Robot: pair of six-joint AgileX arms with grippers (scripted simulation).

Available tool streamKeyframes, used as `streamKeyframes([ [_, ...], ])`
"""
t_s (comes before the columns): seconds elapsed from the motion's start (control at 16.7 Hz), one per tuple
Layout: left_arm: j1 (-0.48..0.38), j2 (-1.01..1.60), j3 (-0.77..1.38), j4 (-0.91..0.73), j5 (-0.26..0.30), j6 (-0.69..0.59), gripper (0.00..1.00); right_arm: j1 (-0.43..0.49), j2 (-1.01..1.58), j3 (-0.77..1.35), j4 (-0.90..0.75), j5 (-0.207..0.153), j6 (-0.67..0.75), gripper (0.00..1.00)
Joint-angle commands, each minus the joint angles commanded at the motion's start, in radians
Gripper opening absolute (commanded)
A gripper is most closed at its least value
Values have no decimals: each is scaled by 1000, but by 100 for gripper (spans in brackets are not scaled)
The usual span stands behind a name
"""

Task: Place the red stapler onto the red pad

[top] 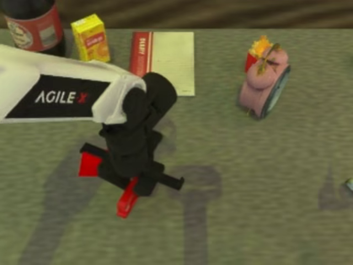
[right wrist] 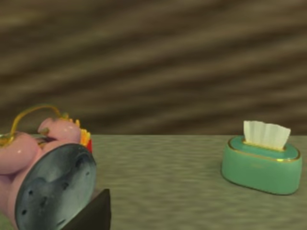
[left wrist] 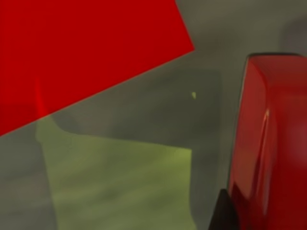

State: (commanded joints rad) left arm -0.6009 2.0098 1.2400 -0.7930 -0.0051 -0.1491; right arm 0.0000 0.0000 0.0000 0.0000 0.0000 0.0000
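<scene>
The red stapler (top: 127,202) pokes out from under my left gripper (top: 134,186), which is shut on it at the table's left of middle. Its glossy body fills one side of the left wrist view, where the red stapler (left wrist: 271,143) has a dark fingertip (left wrist: 222,215) against it. The red pad (top: 88,164) lies flat just left of the gripper, mostly hidden by the arm. In the left wrist view the red pad (left wrist: 86,52) is apart from the stapler, with bare table between them. My right arm stays parked beyond the top view's right edge.
Along the back edge stand a cola bottle (top: 33,25), a yellow carton (top: 91,37) and a cream notebook with a red spine (top: 165,58). A pink toy with a grey disc (top: 263,77) sits back right. A green tissue box (right wrist: 261,165) lies farther right.
</scene>
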Motion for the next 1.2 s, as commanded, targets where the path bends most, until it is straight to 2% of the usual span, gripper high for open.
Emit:
streamKeyframes([
  [0.36, 9, -109, 141, -267, -1, -1, 0, 0, 0, 0, 0, 0, 0, 100],
  [0.78, 6, -123, 160, -294, -1, -10, 0, 0, 0, 0, 0, 0, 0, 100],
  [0.96, 17, -101, 196, -311, 0, -105, 0, 0, 0, 0, 0, 0, 0, 100],
  [1.2, 51, -53, 272, -352, 2, -376, 0, 0, 0, 0, 0, 0, 0, 100],
])
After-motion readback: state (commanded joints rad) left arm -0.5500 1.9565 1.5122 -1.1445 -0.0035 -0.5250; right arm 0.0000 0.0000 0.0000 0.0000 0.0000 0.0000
